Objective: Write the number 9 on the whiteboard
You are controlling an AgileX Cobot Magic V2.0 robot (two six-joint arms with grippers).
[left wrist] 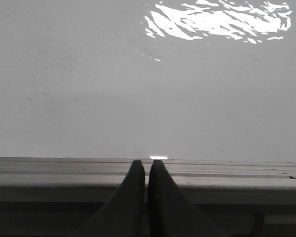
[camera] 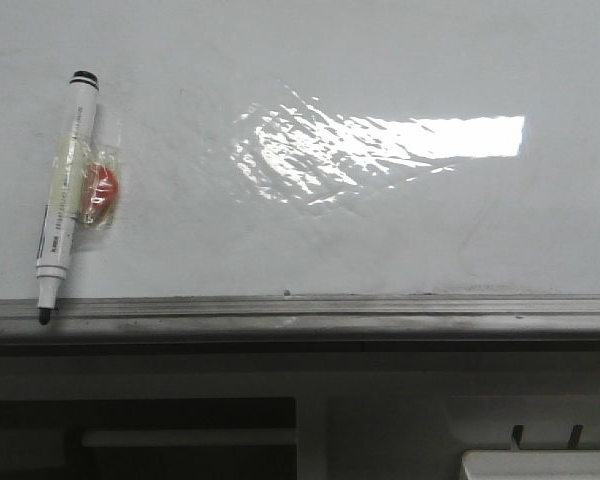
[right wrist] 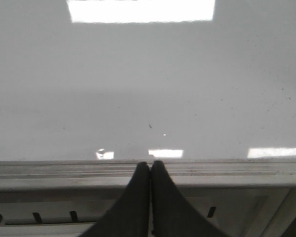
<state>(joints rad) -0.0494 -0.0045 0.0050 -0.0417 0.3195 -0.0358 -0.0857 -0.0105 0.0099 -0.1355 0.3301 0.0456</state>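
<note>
The whiteboard (camera: 310,220) fills most of the front view, glossy and faintly smudged, with a bright rectangular glare patch right of centre and a rippled reflection beside it. No number 9 is drawn on it; the surface carries only light smears and a few tiny specks. A grey metal ledge (camera: 380,312) runs along the board's bottom edge.

At the left of the board lies a marker (camera: 64,195), white-bodied with a black cap end at the top and a dark tip at the bottom. It is tilted slightly, its top leaning right, and its tip touches the ledge. Stuck to the right side of its barrel, about halfway down, is a small red object (camera: 102,193) under what looks like clear tape or film.

Neither arm shows in the front view. In the left wrist view the left end effector (left wrist: 147,165) has its two dark fingers pressed together with only a hairline gap, gripping nothing, the tips over the ledge (left wrist: 64,170) with the whiteboard (left wrist: 113,89) beyond. In the right wrist view the right end effector (right wrist: 150,165) is likewise pressed together and empty, its tips at the ledge (right wrist: 237,170), the whiteboard (right wrist: 138,84) beyond reflecting a ceiling light
</note>
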